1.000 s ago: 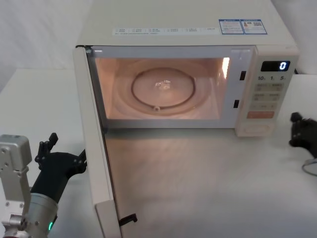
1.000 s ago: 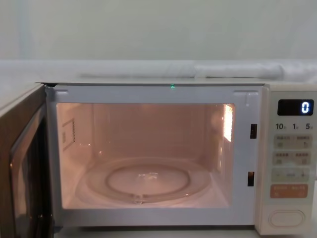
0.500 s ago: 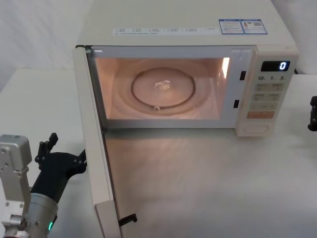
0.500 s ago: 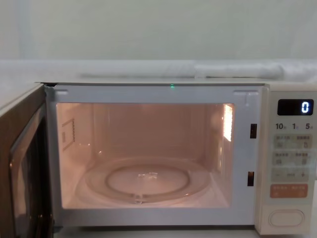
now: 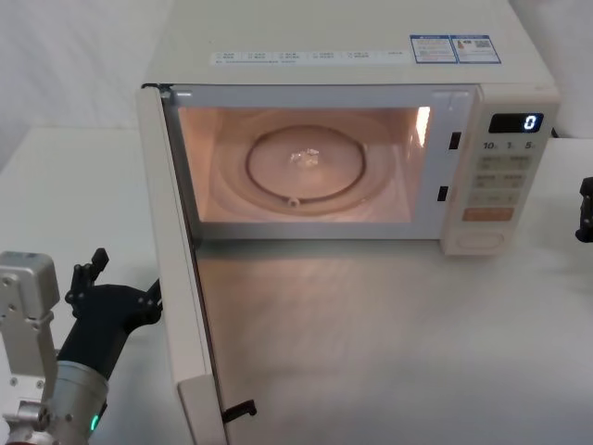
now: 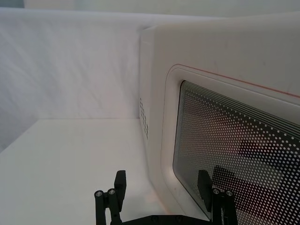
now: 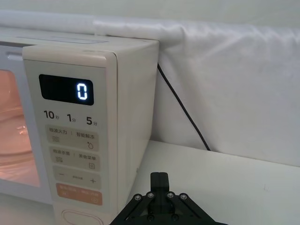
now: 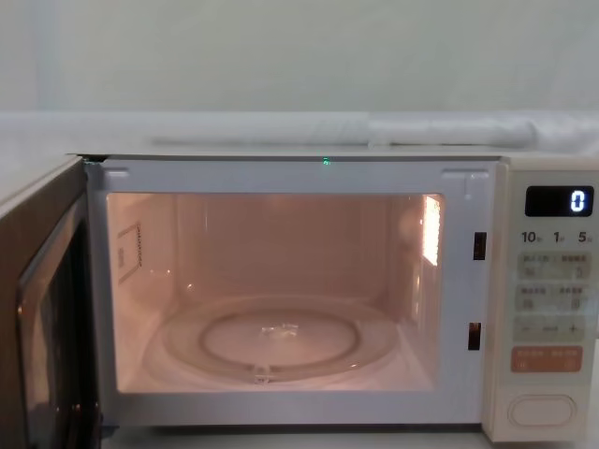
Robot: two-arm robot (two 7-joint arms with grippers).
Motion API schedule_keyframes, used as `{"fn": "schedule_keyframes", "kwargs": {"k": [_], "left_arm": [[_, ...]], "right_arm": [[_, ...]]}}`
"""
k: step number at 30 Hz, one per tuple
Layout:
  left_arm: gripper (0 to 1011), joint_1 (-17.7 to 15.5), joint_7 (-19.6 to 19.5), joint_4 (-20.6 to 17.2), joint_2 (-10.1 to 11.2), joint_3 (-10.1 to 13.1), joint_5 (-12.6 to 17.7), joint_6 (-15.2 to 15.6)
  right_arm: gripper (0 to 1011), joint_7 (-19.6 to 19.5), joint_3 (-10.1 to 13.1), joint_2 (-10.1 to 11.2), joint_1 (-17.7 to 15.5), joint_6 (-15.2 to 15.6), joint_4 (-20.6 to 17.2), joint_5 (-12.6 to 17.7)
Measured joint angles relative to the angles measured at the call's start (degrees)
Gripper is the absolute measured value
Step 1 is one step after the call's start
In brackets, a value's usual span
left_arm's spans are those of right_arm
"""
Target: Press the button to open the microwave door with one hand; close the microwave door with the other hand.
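Observation:
The microwave door (image 5: 172, 264) stands swung wide open toward me on the left, and the lit cavity shows. In the left wrist view its cream outer face (image 6: 211, 65) with the dotted window is close by. My left gripper (image 5: 116, 287) is open and sits just outside the door's outer face; its fingers (image 6: 120, 183) are spread beside the window. The button (image 5: 480, 238) is the cream pill at the bottom of the control panel, also seen in the chest view (image 8: 543, 410). My right gripper (image 5: 586, 209) is shut and hangs to the right of the panel, apart from it (image 7: 158, 182).
A glass turntable (image 5: 306, 165) lies inside the cavity. The display (image 8: 559, 201) reads 0. A black power cable (image 7: 183, 110) runs down the white backdrop behind the microwave's right side. White table top (image 5: 389, 343) stretches in front of the microwave.
My right gripper has drawn back to the right, away from the control panel. The door, the left gripper and the rest have stayed still.

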Motion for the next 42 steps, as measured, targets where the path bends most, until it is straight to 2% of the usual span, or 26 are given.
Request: {"fn": "schedule_keyframes", "kwargs": {"k": [4, 12, 15, 19, 20, 21, 27, 29, 34, 38, 42], "left_arm": [[1001, 0.00, 0.00, 0.00, 0.00, 0.00, 0.00, 0.00], [1001, 0.00, 0.00, 0.00, 0.00, 0.00, 0.00, 0.00], [1001, 0.00, 0.00, 0.00, 0.00, 0.00, 0.00, 0.00], [1001, 0.00, 0.00, 0.00, 0.00, 0.00, 0.00, 0.00], [1001, 0.00, 0.00, 0.00, 0.00, 0.00, 0.00, 0.00], [1001, 0.00, 0.00, 0.00, 0.00, 0.00, 0.00, 0.00], [1001, 0.00, 0.00, 0.00, 0.00, 0.00, 0.00, 0.00], [1001, 0.00, 0.00, 0.00, 0.00, 0.00, 0.00, 0.00], [1001, 0.00, 0.00, 0.00, 0.00, 0.00, 0.00, 0.00], [1001, 0.00, 0.00, 0.00, 0.00, 0.00, 0.00, 0.00], [1001, 0.00, 0.00, 0.00, 0.00, 0.00, 0.00, 0.00]], "right_arm": [[18, 0.00, 0.03, 0.02, -0.03, -0.02, -0.03, -0.02], [218, 0.00, 0.07, 0.05, -0.07, -0.02, -0.08, -0.07], [356, 0.00, 0.09, 0.07, -0.08, -0.03, -0.09, -0.08], [455, -0.01, 0.09, 0.07, -0.08, -0.03, -0.12, -0.08], [513, -0.01, 0.09, 0.07, -0.08, -0.02, -0.13, -0.08], [513, -0.01, 0.09, 0.08, -0.08, -0.02, -0.13, -0.08], [738, -0.01, 0.09, 0.07, -0.08, -0.03, -0.13, -0.08], [771, -0.01, 0.10, 0.07, -0.08, -0.03, -0.13, -0.08], [935, -0.01, 0.09, 0.07, -0.08, -0.02, -0.13, -0.08], [1002, -0.01, 0.09, 0.07, -0.08, -0.02, -0.13, -0.08], [1002, -0.01, 0.09, 0.07, -0.08, -0.03, -0.13, -0.08]]}}
